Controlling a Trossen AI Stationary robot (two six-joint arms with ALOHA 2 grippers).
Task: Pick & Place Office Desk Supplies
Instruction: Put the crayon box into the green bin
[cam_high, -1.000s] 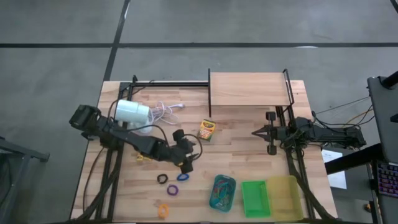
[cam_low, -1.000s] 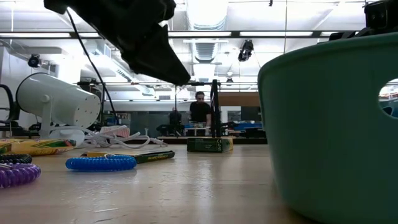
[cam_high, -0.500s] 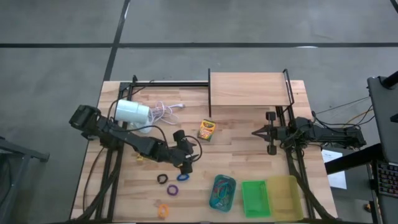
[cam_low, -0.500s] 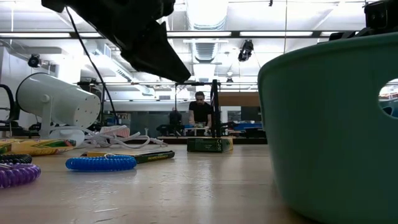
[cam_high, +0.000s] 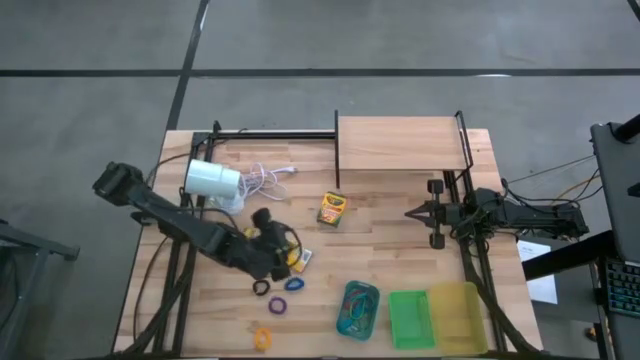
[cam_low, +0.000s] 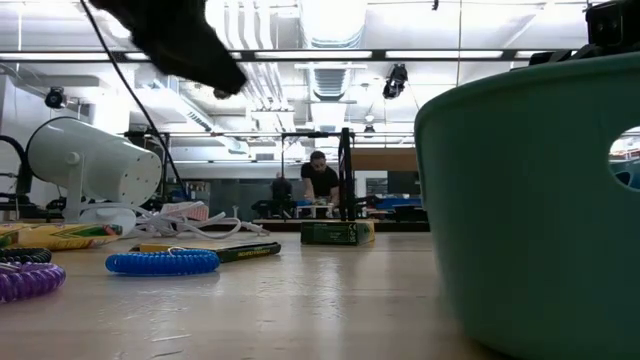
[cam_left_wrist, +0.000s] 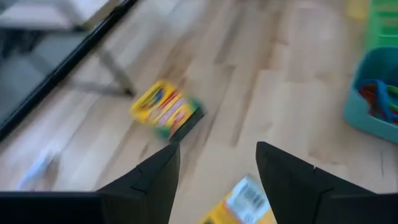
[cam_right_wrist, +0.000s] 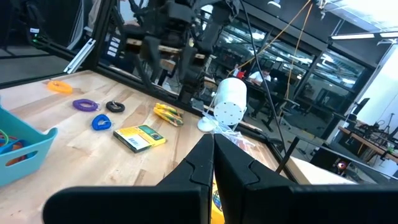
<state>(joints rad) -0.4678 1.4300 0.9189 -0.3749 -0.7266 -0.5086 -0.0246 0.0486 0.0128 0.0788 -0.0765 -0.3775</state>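
Note:
My left gripper (cam_left_wrist: 217, 171) is open and hangs above the table's middle-left (cam_high: 280, 256), touching nothing. Just below it a yellow crayon box (cam_left_wrist: 241, 202) lies flat on the wood (cam_high: 301, 260). A second crayon box (cam_high: 332, 208) lies farther toward the shelf (cam_left_wrist: 166, 111). Black (cam_high: 261, 288), blue (cam_high: 294, 284), purple (cam_high: 277, 305) and orange (cam_high: 262, 338) loops lie near the front edge. Small yellow pieces (cam_right_wrist: 168, 113) lie beside them. My right gripper (cam_high: 412, 212) is shut and waits at the table's right side.
The white lamp (cam_high: 212, 180) and its cord (cam_high: 265, 177) lie at the far left. A wooden shelf (cam_high: 400, 142) stands at the far edge. The teal tray (cam_high: 358, 308) holds loops; green (cam_high: 410, 318) and yellow (cam_high: 455, 318) trays sit beside it. A person stands behind the table (cam_low: 320, 180).
My left gripper has drawn back toward the table's left edge and risen. The flat crayon box it stood over now shows uncovered on the wood. The loops and trays have stayed where they were.

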